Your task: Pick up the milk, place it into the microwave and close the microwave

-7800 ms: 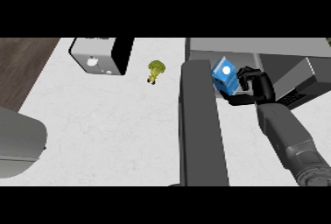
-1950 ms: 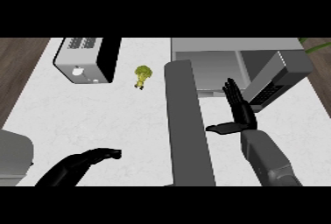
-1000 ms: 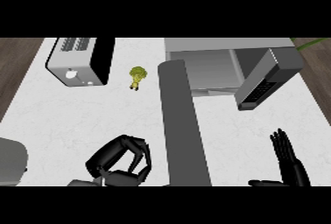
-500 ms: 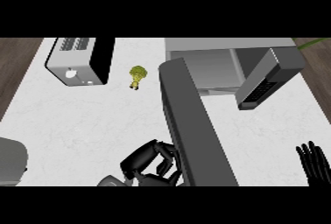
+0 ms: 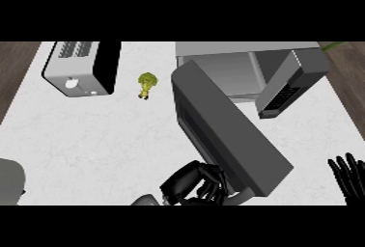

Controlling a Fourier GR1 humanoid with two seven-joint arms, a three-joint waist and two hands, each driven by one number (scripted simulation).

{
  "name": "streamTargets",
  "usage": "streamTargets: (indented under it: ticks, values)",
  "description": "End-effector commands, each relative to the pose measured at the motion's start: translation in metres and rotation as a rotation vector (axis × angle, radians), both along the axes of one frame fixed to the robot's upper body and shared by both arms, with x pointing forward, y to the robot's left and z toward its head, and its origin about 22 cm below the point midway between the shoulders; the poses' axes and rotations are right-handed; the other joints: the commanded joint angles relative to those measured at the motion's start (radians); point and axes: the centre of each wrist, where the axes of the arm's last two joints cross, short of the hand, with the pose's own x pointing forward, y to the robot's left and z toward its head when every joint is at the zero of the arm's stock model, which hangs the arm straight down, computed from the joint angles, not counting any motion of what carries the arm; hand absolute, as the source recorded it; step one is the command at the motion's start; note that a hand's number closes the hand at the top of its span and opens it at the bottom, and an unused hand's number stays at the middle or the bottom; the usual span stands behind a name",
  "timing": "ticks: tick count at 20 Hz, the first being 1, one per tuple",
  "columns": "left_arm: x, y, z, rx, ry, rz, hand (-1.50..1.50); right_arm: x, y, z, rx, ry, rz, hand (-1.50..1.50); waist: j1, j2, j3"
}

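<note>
One step left, I'd say: left hand (image 5: 191,184), fingers curled together, leans on the half-open door (image 5: 228,135) at its free end and must swing it onto the microwave (image 5: 239,50). No milk in sight, presumably inside; right hand (image 5: 349,174) rests lower right, fingers straight, apart

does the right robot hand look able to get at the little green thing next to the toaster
Probably not directly: the right robot hand sits at the view's right edge, and the half-open microwave door slants across between it and the green thing.
</note>
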Motion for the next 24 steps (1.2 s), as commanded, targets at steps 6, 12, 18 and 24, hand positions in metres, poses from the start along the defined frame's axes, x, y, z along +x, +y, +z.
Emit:
streamTargets:
  ticks: [6, 12, 18, 24]
  values:
    - [-0.009, -0.042, 0.015, 0.004, -0.058, 0.052, 1.5, 0.015, 0.022, 0.047, 0.04, -0.103, 0.205, -1.5, -0.045, 0.008, -0.001]
    - [0.017, -0.051, 0.039, -0.029, -0.097, 0.175, 1.5, 0.024, 0.03, 0.072, 0.014, -0.109, 0.292, -1.5, -0.08, 0.019, -0.003]
    - [0.039, -0.055, 0.054, -0.078, -0.118, 0.3, 1.5, 0.016, 0.035, 0.078, 0.033, -0.102, 0.298, -1.5, -0.117, 0.025, -0.001]
    - [0.067, -0.059, 0.071, -0.088, -0.152, 0.397, 1.5, 0.022, 0.034, 0.096, 0.021, -0.097, 0.313, -1.5, -0.132, 0.037, -0.001]
